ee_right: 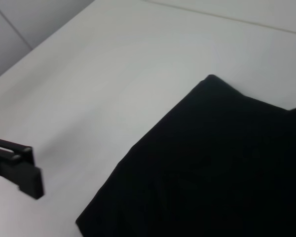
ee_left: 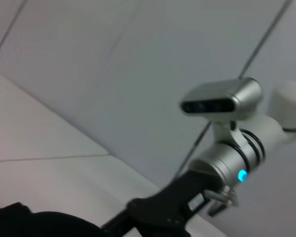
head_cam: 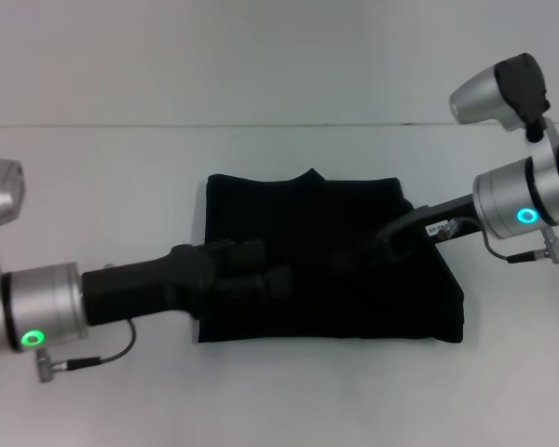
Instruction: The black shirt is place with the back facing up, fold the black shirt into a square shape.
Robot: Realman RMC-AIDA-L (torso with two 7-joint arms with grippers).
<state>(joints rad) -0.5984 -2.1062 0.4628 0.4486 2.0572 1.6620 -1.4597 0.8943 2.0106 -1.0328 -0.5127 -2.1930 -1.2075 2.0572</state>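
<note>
Here the black shirt [head_cam: 326,270] lies already compact on the table [head_cam: 93,168], wider than deep, directly under the left gripper [head_cam: 261,265] and the right gripper [head_cam: 354,256], the left one open, the right one in a finger state I cannot tell.

1. A big white table [head_cam: 102,391] fills the lower part of the head view; it looks flat and plain.
2. A pale grey wall [head_cam: 261,56] stands behind the table; thin dark lines [ee_left: 266,39] run across the wall panels.
</note>
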